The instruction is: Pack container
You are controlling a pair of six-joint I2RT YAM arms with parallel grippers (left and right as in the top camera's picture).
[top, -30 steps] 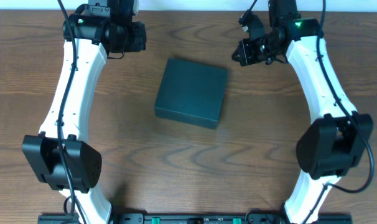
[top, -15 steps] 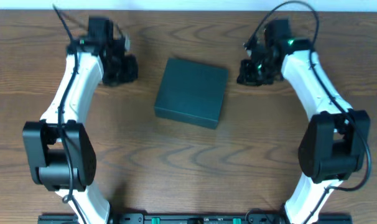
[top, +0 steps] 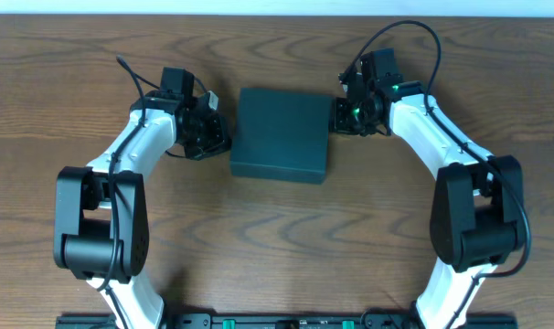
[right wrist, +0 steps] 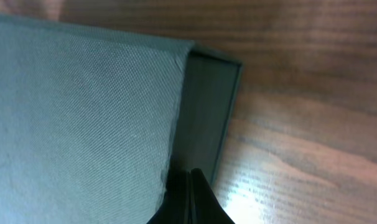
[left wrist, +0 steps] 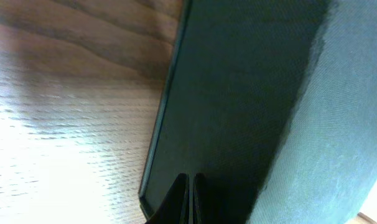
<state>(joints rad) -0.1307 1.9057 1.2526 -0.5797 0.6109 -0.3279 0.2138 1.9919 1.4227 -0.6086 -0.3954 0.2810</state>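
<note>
Dark teal box (left wrist: 238, 93) seen close up, filling middle and right of frame. Shadowed side wall at centre, slanting top to bottom. Paler, woven-textured face at right. Wooden table (left wrist: 64, 124) at left, grain visible, bright glare across lower left. End effector (left wrist: 190, 198) at bottom centre, two dark fingertips pressed together, thin seam between. Tips in front of box's side wall, near its lower edge. Touching or not: unclear.
</note>
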